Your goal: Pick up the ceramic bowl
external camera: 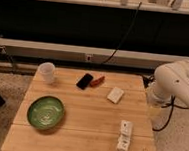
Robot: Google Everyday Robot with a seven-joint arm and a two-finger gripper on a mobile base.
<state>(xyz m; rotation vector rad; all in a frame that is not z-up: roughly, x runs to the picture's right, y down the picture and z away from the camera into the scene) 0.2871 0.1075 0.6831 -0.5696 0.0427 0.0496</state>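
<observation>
Bowl: the green bowl [46,112] is set upright on the front-left part of the wooden surface [85,107], touched by nothing.
Hand: the hand [153,110] is held up just beside the right edge of the surface, under the white arm [177,87]; its fingers are spread apart, nothing is clamped, and it is well apart from the bowl.
Cup: a white cup [47,72] is placed at the back-left corner.
Middle: a black flat item [84,81] and a white block [115,94] are laid there.

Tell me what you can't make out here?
Gripper: camera view, faint and blurred; below the end of the white arm beside the table's right edge.
White blocks near the table's front edge: camera view, too blurred to identify.
Red thing beside the black object: camera view, too small to identify.
</observation>
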